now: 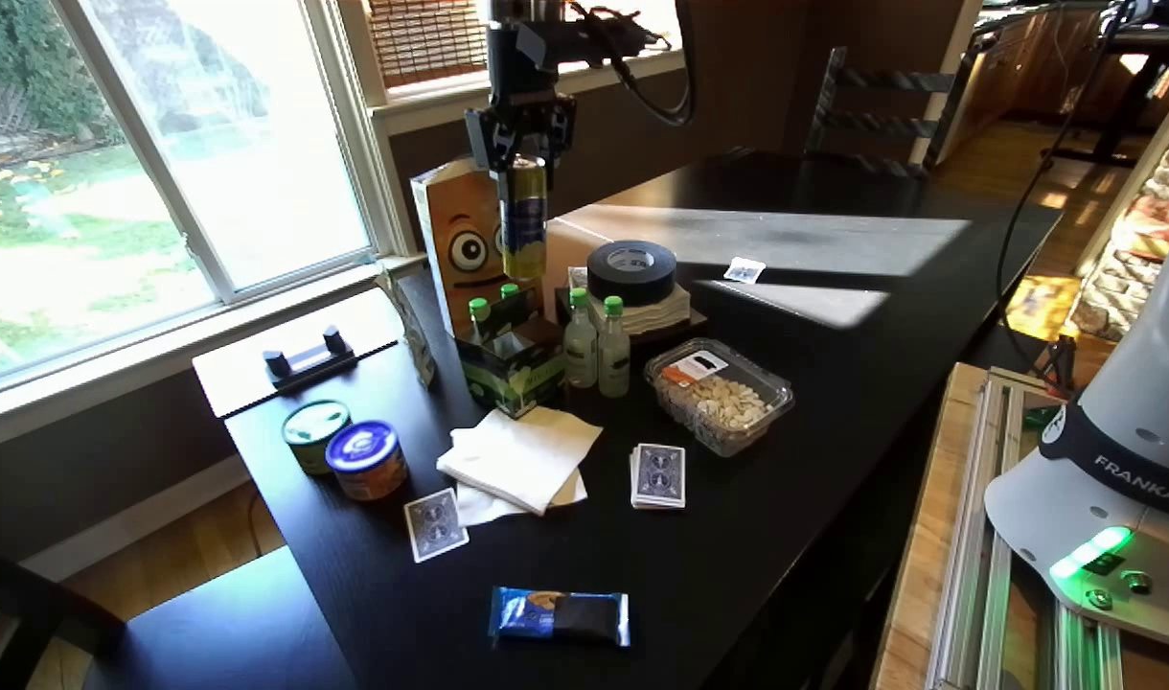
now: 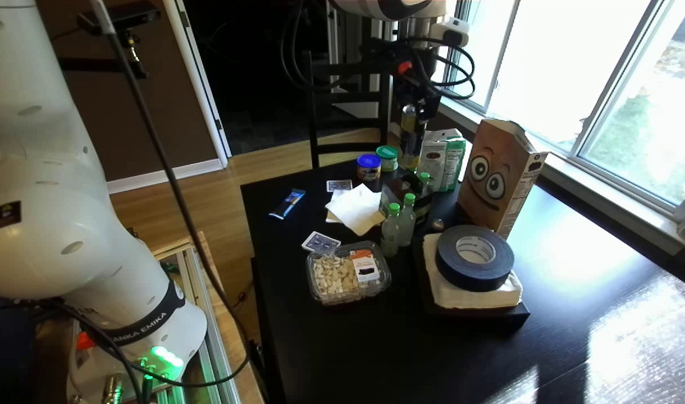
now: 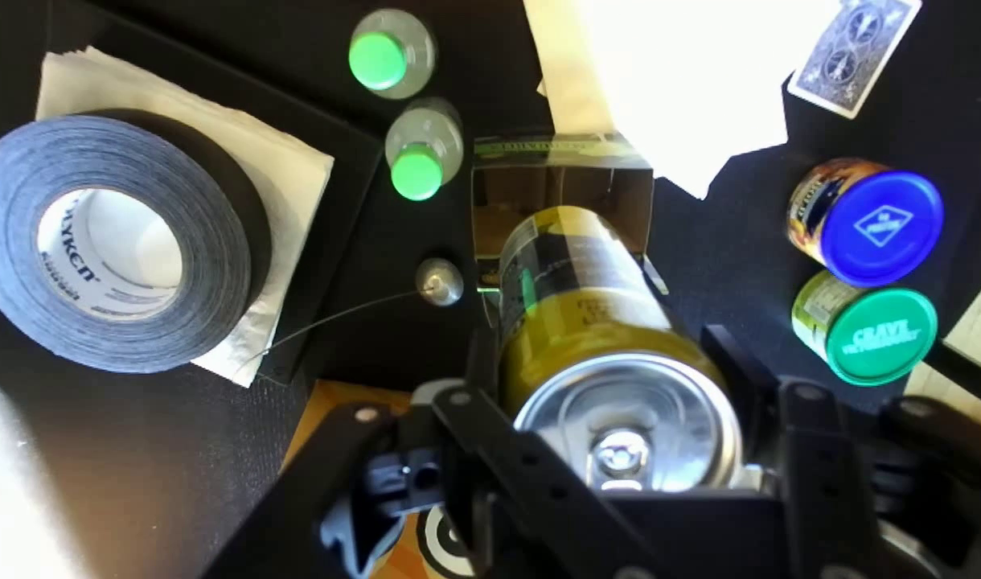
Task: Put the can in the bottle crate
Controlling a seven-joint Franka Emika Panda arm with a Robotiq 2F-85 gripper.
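One can [image 1: 524, 222] gripped upright in the claw [image 3: 607, 362] | crate [image 1: 508, 378] beneath it | from here I'd call the step alignment | next: centre, lower gently inside, let go

Beside bottle crate [image 1: 517, 385], low way lay free over flat napkins [image 1: 527, 450]; compartments [image 3: 601, 193] on that side stood open. Opposite side: bottle necks [image 1: 480, 322] rose inside crate, tall face-printed box [image 1: 468, 280] blocked beyond. Two bottles [image 1: 614, 355] obstructed crate's flank. Can [image 1: 525, 230] crowded room overhead.
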